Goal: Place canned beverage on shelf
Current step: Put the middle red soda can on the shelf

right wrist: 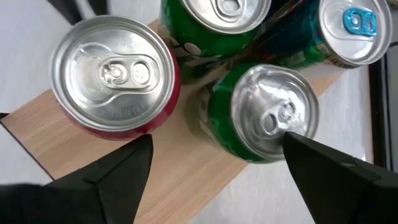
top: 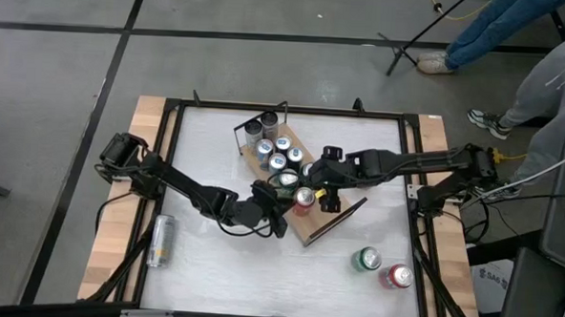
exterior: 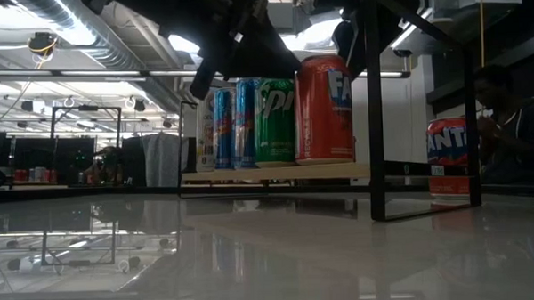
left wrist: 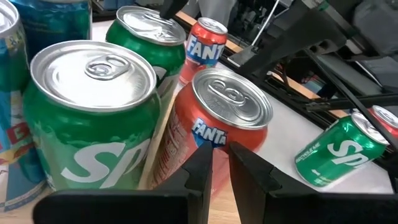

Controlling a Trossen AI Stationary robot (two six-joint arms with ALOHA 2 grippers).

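- The wooden shelf (top: 304,202) lies diagonally across the middle of the white table (top: 220,270) in the high view, running from upper left toward lower right
- Cans stand packed on the shelf's upper half; a red Fanta can (top: 304,199) stands upright at the lower end of the row, beside green Sprite cans (top: 286,181)
- The left gripper (top: 282,216) sits at centre frame, just left of the red Fanta can, its fingers nearly closed with a small gap between them
- The right gripper (top: 312,179) reaches in from the right and hovers over the same cans, its fingers spread wide; in its wrist view they straddle a green can (right wrist: 261,112) without touching it
- A silver can (top: 160,240) lies on its side at lower left
- A green can (top: 368,260) and a red can (top: 398,275) rest at lower right, off the shelf
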